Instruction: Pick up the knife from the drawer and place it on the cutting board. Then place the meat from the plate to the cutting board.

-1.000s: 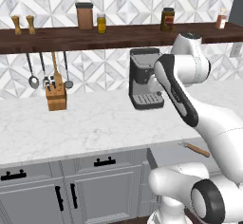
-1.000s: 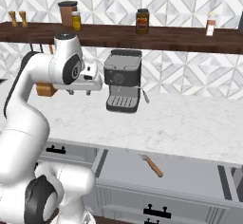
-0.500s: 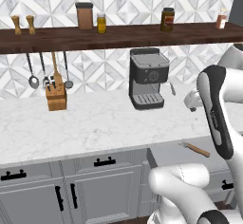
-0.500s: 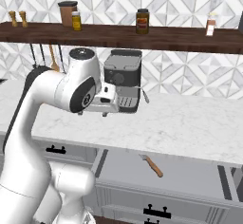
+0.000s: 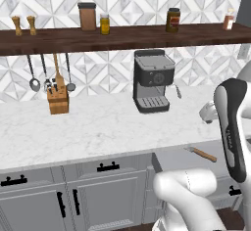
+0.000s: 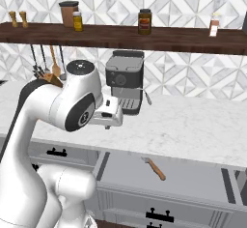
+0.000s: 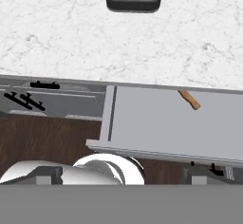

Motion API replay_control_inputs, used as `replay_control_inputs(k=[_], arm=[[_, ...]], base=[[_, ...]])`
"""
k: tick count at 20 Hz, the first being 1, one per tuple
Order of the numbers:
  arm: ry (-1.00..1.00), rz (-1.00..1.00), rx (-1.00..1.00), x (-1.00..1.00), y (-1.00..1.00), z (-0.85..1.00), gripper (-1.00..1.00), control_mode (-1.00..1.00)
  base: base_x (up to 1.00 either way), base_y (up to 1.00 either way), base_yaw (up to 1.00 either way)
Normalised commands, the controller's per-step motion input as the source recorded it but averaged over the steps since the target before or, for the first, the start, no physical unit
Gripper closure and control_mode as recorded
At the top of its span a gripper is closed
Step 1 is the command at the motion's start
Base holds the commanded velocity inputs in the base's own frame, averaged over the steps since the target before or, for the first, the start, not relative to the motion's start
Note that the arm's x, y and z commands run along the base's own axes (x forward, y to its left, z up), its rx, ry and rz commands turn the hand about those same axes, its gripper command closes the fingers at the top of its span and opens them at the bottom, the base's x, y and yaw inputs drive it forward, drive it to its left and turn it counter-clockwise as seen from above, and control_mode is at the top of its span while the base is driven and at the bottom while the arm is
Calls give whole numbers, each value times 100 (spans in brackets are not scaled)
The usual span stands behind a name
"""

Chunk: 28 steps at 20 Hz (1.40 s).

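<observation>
Grey drawer [image 6: 193, 176] stands pulled out under the marble counter [image 6: 193, 125] edge, knife [image 6: 155, 167] lying diagonal near its back edge w/ bare floor all round, gripper [image 6: 107, 125] up in front of the counter, jaws wide, holding nothing.

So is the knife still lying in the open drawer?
Yes, the knife lies on the floor of the open drawer, with nothing gripping it.

Knife [image 6: 155, 167] flat in open drawer [image 6: 193, 178]
</observation>
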Motion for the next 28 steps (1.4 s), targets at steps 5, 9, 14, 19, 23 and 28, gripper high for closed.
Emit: replay_control_inputs(k=[5, 9, 14, 19, 23, 28], arm=[[0, 0, 0, 0, 0, 0, -100, 100], [0, 0, 0, 0, 0, 0, -100, 100], [0, 0, 0, 0, 0, 0, -100, 100], [0, 0, 0, 0, 0, 0, -100, 100], [0, 0, 0, 34, -40, 0, -100, -100], [2, 0, 4, 63, -68, -13, -100, -100]], base=[[-43, 0, -1], [-90, 0, 0], [-78, -3, -1], [-15, -26, 0], [7, -14, 0], [0, 0, 0]])
